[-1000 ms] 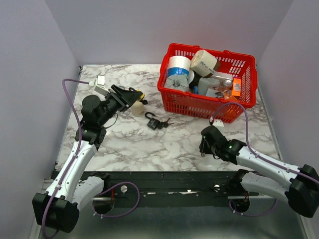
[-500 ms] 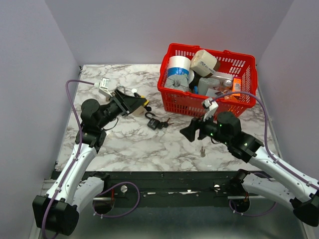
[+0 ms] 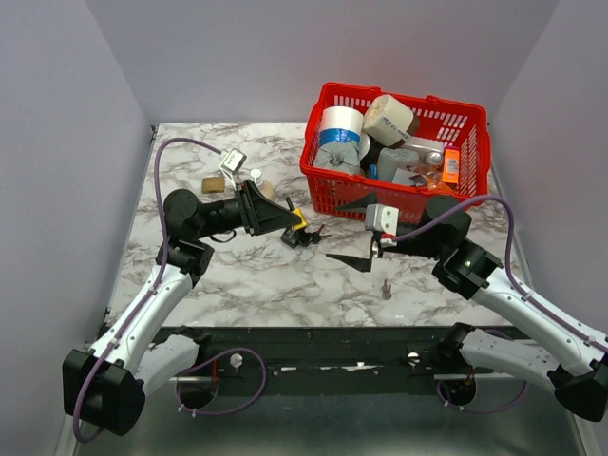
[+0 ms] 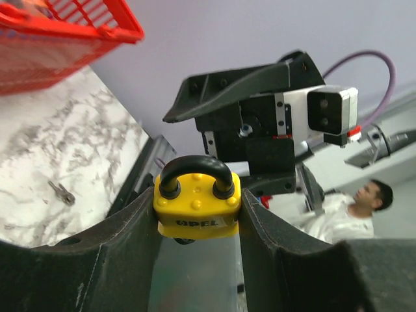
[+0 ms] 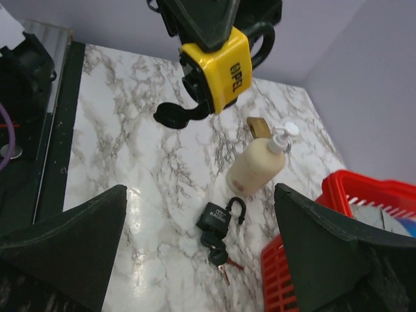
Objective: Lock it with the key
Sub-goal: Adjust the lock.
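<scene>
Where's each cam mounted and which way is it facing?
Top: fixed above and behind the bases, looking down on the table; both arms, left tool and right tool show.
Left wrist: faces the right tool; its own fingers clamp the yellow padlock.
Right wrist: faces the left tool over the table; its own fingers frame the bottom corners.
Shared: both wrist views show the yellow padlock.

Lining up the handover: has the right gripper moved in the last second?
Yes. The right gripper was right at the small key; it now sits left of it and farther back, nearer the red basket.
</scene>
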Tool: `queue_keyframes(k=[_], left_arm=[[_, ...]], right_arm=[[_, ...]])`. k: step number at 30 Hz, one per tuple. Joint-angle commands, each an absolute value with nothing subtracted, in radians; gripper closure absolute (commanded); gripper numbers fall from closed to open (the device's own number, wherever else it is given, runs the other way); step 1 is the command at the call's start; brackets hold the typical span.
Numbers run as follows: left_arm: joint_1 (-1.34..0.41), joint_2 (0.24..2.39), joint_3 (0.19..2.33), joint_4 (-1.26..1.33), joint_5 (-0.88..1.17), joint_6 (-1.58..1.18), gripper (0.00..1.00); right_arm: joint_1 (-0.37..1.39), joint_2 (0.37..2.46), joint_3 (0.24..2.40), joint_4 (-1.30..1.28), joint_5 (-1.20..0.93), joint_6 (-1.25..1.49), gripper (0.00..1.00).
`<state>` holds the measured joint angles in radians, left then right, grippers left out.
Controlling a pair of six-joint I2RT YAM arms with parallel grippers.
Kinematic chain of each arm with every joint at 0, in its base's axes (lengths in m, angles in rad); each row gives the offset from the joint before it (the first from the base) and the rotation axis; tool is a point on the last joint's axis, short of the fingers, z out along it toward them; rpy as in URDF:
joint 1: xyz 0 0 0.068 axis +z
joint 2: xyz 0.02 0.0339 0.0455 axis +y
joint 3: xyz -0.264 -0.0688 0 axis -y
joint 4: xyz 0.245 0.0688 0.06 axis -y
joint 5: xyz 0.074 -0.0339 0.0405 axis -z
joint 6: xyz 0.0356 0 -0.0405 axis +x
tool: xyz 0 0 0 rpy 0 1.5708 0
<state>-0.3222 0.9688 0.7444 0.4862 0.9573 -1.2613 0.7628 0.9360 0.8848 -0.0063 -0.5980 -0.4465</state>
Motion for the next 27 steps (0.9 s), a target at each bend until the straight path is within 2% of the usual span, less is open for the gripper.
queue_keyframes(k=[1, 27], left_arm=[[-0.357, 0.966, 0.784, 0.575, 1.046, -1.298, 1.00], [-0.437, 0.997, 0.790, 0.641, 1.069, -1.336, 1.00]], right_arm=[[0.794, 0.960, 0.920, 0.084, -0.704, -0.575, 0.00], [0.894, 1.025, 0.969, 0.091, -0.673, -0.673, 0.00]])
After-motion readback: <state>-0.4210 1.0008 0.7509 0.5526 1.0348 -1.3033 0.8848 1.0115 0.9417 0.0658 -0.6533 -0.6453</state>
